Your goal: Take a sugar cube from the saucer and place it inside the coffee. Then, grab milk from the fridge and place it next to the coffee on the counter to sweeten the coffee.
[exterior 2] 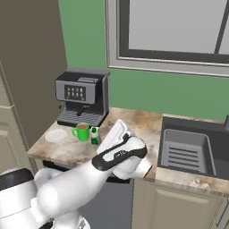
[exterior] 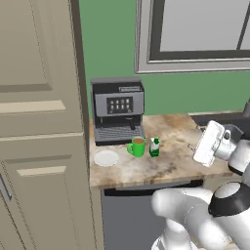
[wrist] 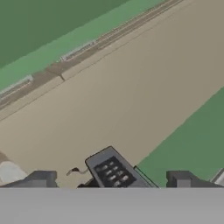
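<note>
The green coffee mug (exterior: 137, 146) with brown liquid stands on the marbled counter (exterior: 171, 163), in front of the coffee machine. The milk carton (exterior: 154, 146) stands upright right beside it, on its right, also seen from the other side as the milk carton (exterior 2: 95, 135) by the mug (exterior 2: 82, 132). The white saucer (exterior: 106, 157) lies left of the mug and looks bare; the sugar cube is hidden. My gripper (exterior: 194, 138) hovers over the counter right of the carton, apart from it. In the hand view the gripper (wrist: 112, 180) is open, fingertips (wrist: 41, 179) wide apart, nothing between them. The fridge is out of view.
A grey coffee machine (exterior: 118, 110) stands at the back left of the counter against the green wall. Tall beige cabinets (exterior: 39, 146) rise at the left. A dark sink (exterior 2: 188, 150) is set in the counter to the right, under a window (exterior 2: 174, 27).
</note>
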